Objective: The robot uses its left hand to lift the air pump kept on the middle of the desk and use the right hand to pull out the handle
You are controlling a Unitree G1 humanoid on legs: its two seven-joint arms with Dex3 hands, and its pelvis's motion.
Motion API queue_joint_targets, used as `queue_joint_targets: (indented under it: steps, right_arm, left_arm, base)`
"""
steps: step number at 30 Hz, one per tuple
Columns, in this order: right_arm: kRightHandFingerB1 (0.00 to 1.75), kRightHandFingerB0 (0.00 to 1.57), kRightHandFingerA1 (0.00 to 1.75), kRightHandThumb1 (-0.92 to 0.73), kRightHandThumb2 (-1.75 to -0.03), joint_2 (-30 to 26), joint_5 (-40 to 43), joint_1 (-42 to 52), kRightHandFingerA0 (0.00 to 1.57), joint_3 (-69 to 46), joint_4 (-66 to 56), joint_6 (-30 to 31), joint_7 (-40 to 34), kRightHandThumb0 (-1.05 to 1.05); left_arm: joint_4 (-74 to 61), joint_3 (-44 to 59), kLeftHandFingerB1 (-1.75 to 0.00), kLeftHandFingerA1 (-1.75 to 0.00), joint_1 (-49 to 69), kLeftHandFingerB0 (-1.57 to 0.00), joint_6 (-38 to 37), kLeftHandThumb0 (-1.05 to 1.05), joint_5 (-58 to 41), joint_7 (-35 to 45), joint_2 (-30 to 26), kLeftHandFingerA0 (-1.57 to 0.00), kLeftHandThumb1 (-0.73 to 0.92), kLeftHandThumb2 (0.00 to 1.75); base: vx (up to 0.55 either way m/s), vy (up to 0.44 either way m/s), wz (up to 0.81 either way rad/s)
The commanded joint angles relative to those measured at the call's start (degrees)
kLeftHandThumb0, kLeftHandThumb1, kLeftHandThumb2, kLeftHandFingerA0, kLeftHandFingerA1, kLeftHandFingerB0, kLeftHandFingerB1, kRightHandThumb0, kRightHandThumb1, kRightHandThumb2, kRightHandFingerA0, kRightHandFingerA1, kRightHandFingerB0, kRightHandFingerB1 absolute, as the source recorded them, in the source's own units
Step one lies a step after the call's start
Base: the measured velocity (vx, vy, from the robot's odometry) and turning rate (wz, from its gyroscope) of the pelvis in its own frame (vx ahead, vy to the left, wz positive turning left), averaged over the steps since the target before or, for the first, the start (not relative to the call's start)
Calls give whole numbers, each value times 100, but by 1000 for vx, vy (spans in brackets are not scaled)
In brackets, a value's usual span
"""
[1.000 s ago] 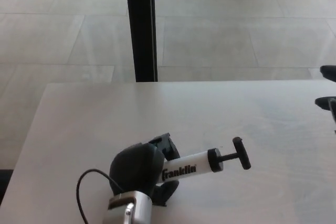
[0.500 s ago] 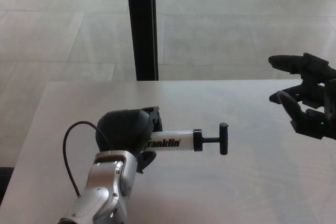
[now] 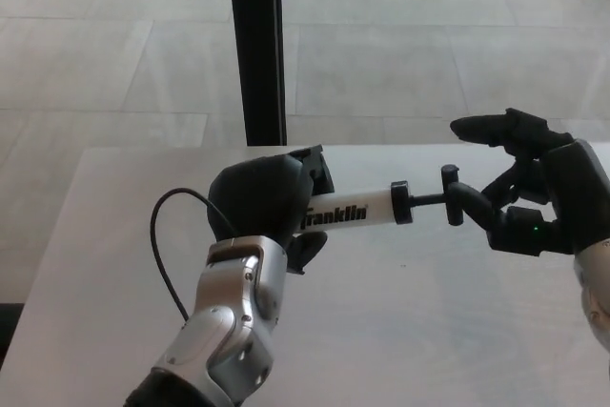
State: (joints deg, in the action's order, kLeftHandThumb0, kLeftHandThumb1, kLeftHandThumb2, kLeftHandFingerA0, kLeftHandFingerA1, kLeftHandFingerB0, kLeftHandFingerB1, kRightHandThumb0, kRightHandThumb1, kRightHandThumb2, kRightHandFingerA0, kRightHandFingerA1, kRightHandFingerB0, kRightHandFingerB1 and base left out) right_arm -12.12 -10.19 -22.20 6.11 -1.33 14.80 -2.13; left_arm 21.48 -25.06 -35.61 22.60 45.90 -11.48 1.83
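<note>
At about eight o'clock, left hand [image 3: 262,205] wrapped tight round the butt end of the air pump [image 3: 348,214], holding it clear of the desk [image 3: 457,331], over the middle, with a black cable looping off the wrist. Likely light, stiff and hard-shelled, judging by the slim white plastic barrel marked "Franklin"; smooth enough to twist in a loose hold, so best gripped round the barrel's rear, as now, leaving the front end free. Long axis near level, running from nine o'clock to three o'clock, tipped up slightly toward the right. Handle [image 3: 451,194] a short black T-bar on a thin rod, pointing to three o'clock, seemingly only a little way out of the barrel cap. Best taken across the T-bar, with the pull kept straight along the rod; a sideways tug could probably bend it or lever the barrel loose. At three o'clock, right hand [image 3: 529,195] partly closed and holding nothing, thumb and fingers apart, lower fingertips right up against the T-bar, whether touching unclear, not closed on it.
</note>
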Motion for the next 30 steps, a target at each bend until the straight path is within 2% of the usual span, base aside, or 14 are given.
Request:
queue_joint_targets:
  steps: [1, 2, 3, 4, 8, 9, 12, 13, 14, 15, 17, 21, 22, 30]
  right_arm:
    - [48, 59, 142, -63, -61, 116, -539, -80, 75, 43, 115, 401, -413, -50]
    - [49, 60, 147, -62, -62, 147, -508, -108, 73, -5, 231, 339, -444, -49]
    - [49, 60, 147, -62, -62, 157, -514, -112, 73, -15, 246, 333, -447, -49]
    - [49, 60, 149, -61, -62, 151, -549, -88, 74, -29, 261, 270, -482, -49]
    - [63, 56, 130, -51, -89, 164, -540, 23, 98, -88, 245, 233, -462, -51]
    - [49, 59, 156, -60, -61, 171, -504, 40, 75, -125, 268, 199, -446, -44]
    - [49, 60, 158, -61, -62, 157, -538, 53, 78, -127, 310, 162, -432, -44]
    - [64, 55, 131, -47, -89, 142, -500, 46, 109, -139, 361, 96, -386, -41]
    - [49, 59, 163, -61, -63, 132, -521, 38, 83, -131, 350, 115, -375, -43]
    - [64, 55, 133, -47, -89, 135, -521, 29, 115, -129, 315, 141, -357, -37]
    - [65, 56, 134, -47, -89, 167, -482, 7, 118, -150, 307, 63, -361, -35]
    - [65, 55, 131, -46, -90, 183, -492, -26, 118, -148, 331, 16, -366, -31]
    - [50, 60, 154, -62, -61, 181, -492, -31, 94, -145, 325, 3, -357, -31]
    - [45, 61, 133, -64, -60, 73, -639, -1, 98, 50, 231, 282, -66, -33]
  left_arm:
    - [-90, 114, -139, -175, -134, -87, 256, -18, 0, -48, 20, -101, 48, 125]
    - [-153, 72, -126, -146, -17, -101, 165, -25, 40, -142, -14, -129, 45, 119]
    - [-162, 67, -126, -146, -3, -101, 158, -25, 45, -152, -18, -129, 45, 119]
    - [-143, 19, -154, -175, 50, -85, 142, -19, 80, -176, -36, -101, 47, 124]
    - [-230, -10, -152, -175, 241, -85, 143, -20, 35, -191, -3, -100, 43, 128]
    - [-233, 2, -151, -175, 265, -87, 69, -18, 10, -242, 0, -103, 43, 130]
    - [-296, 31, -153, -175, 307, -87, 80, -18, -12, -251, 37, -103, 44, 129]
    - [-284, 10, -153, -175, 295, -87, 72, -20, 21, -295, 46, -102, 41, 132]
    - [-265, -15, -151, -175, 294, -89, 40, -20, 49, -332, 37, -104, 42, 131]
    - [-254, -46, -152, -175, 300, -88, 18, -19, 67, -333, 27, -104, 41, 132]
    - [-240, -95, -155, -175, 328, -87, 14, -20, 69, -325, 34, -102, 43, 129]
    - [-223, -151, -152, -175, 334, -89, 41, -20, 75, -305, 17, -104, 48, 125]
    - [-224, -145, -152, -175, 339, -88, 61, -19, 59, -319, 41, -104, 46, 127]
    - [-142, -158, -152, -175, 159, -87, 42, -22, 50, -339, 84, -102, 47, 127]
  base:
    - [0, 0, 0]
    - [0, 0, 0]
    - [0, 0, 0]
    - [0, 0, 0]
    - [0, 0, 0]
    - [0, 0, 0]
    - [0, 0, 0]
    - [0, 0, 0]
    - [0, 0, 0]
    - [0, 0, 0]
    - [0, 0, 0]
    - [0, 0, 0]
    - [0, 0, 0]
    - [0, 0, 0]
